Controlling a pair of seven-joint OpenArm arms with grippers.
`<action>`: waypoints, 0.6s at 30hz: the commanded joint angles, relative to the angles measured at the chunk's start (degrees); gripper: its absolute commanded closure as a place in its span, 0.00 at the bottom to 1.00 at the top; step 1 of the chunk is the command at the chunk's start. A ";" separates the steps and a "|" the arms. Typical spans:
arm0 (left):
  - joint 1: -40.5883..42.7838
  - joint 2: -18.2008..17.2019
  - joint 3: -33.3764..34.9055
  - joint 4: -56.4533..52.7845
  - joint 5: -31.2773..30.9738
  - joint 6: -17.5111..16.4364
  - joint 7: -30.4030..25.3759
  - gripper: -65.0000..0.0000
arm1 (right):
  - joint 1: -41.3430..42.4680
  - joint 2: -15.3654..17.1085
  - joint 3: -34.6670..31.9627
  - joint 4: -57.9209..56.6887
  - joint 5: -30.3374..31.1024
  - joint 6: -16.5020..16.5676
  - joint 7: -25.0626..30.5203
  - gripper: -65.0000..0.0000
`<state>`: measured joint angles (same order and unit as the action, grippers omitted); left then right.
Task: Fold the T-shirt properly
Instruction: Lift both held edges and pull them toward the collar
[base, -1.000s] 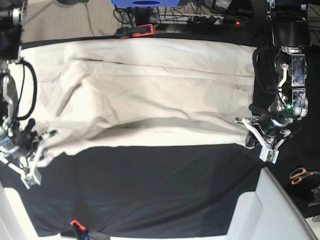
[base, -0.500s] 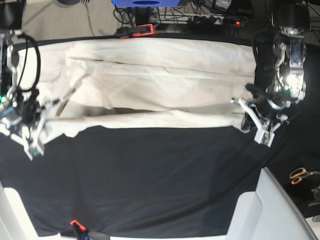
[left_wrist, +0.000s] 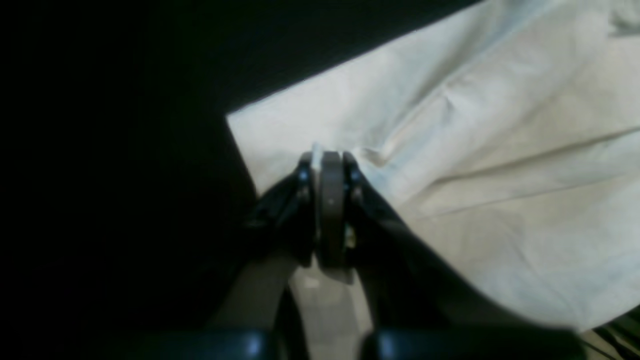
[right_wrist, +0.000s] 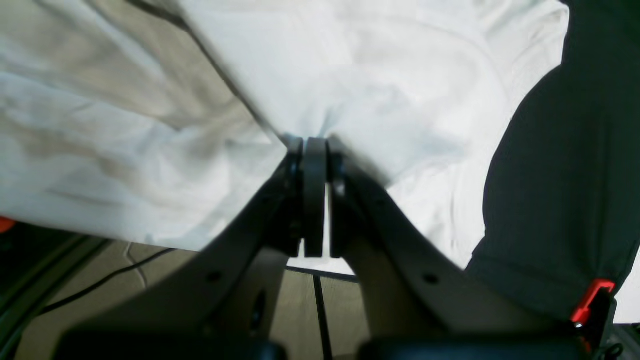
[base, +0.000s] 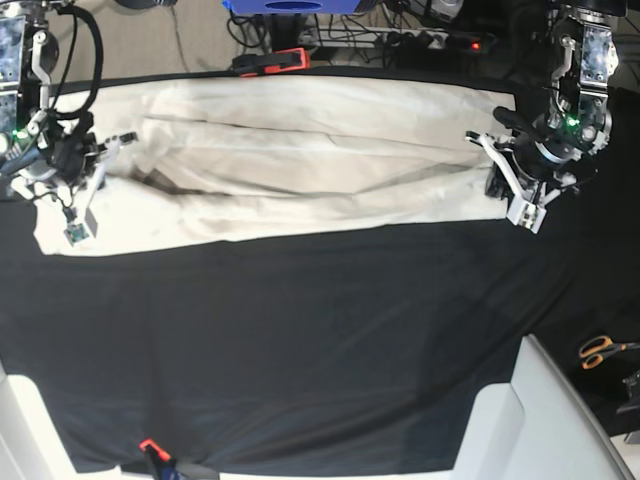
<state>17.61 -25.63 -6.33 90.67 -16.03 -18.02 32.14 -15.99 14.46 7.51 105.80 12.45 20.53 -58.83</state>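
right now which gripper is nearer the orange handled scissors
Left. The left gripper sits on the orange-handled scissors' side of the black-clothed table, above them in the base view; the right gripper is across the table.

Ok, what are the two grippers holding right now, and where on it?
Both are shut on the T-shirt: the left gripper near a corner of the cloth, the right gripper on a bunched edge.

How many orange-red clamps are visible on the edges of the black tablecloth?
2. One clamp sits on the far edge of the black tablecloth, beyond the T-shirt. The other clamp is on the near edge, lower left. Others may be hidden.
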 joint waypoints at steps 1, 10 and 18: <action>-0.16 -1.32 -0.49 0.80 0.08 0.48 -0.98 1.00 | -0.50 0.79 0.45 1.06 -0.10 -0.01 1.47 0.99; -0.33 -0.44 2.24 0.89 6.41 0.48 -1.06 1.00 | -4.54 0.79 0.36 0.88 -0.10 -0.01 3.58 0.99; -0.16 -0.09 4.70 0.89 6.41 0.57 -1.06 1.00 | -7.26 0.71 0.36 1.23 -0.10 -0.01 3.58 0.99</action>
<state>17.78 -24.84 -1.30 90.65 -9.43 -17.96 31.99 -23.59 14.55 7.51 105.82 12.21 20.53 -55.75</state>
